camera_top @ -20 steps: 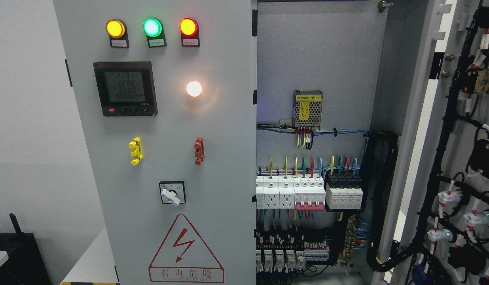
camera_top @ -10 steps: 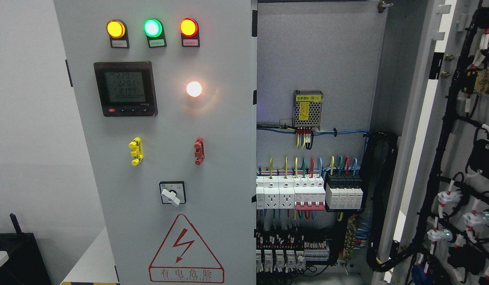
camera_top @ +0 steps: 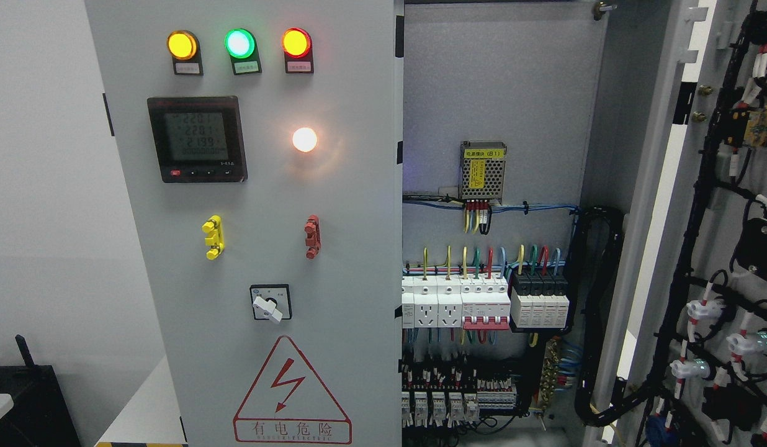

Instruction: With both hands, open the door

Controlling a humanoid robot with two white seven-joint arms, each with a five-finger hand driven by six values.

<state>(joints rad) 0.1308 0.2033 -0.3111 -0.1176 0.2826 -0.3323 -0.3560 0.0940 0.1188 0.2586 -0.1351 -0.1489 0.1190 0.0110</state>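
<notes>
A: Door first, since that is our job: the grey sheet-metal right-hand door (camera_top: 725, 248) stands swung wide at our right edge, nearest to us, its inner face showing, laced with black cable looms (camera_top: 687, 292) and small white lamp backs (camera_top: 700, 308).

B: And our hands? We see neither of them, nor any arm, so we cannot say whether the fingers are spread or curled, or what they hold.

A: Agreed. Next out is the closed grey left-hand door (camera_top: 334, 248). It carries the red-bordered triangular lightning warning sign (camera_top: 290, 391), a white rotary selector switch (camera_top: 269, 303), a yellow clip handle (camera_top: 213, 236) and a red one (camera_top: 312, 236), a black square digital meter (camera_top: 197, 138), a glowing white round lamp (camera_top: 305, 139), and amber (camera_top: 181, 45), green (camera_top: 239, 43) and red round pilot lamps (camera_top: 296, 42) along the top.

B: Farthest back, inside the cabinet, we have the row of white circuit breakers (camera_top: 458, 301), the black modules beside them (camera_top: 540, 301) and the perforated metal power supply box (camera_top: 483, 172) on the back panel.

A: We judge the right leaf done and the left one not yet opened. What could go wrong?

B: The lamps are lit, so we take the cabinet as live. If we reach for the left door's edge next to the breakers, fingers could stray into the wiring. The open door's looms could also snag an arm passing close.
</notes>
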